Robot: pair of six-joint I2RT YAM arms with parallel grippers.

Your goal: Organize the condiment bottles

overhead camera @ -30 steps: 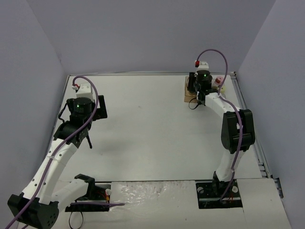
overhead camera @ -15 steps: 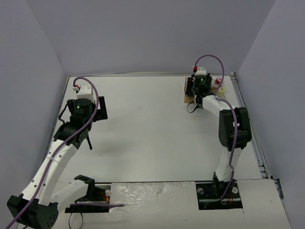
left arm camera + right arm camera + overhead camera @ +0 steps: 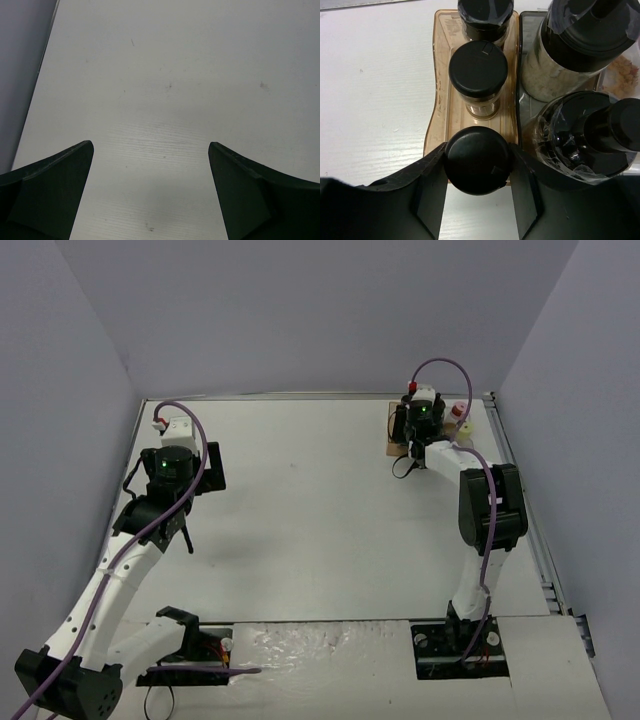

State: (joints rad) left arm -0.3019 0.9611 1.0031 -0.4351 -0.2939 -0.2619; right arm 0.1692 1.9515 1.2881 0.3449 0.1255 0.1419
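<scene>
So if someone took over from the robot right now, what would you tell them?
Left hand: open, empty, over the table.
Right hand: closed on the nearest black-capped jar, at the near end of the amber tray.
Done: middle jar and far jar stand in line behind it in that tray.
Pink-capped jar and yellow-capped jar sit further right; which compartment is unclear.
Still to do: let go, lift clear, probably.

You see the whole table (image 3: 300,520) from above and behind; each wrist view looks down close, the right sharing the far-right tray (image 3: 436,75) with it.
</scene>
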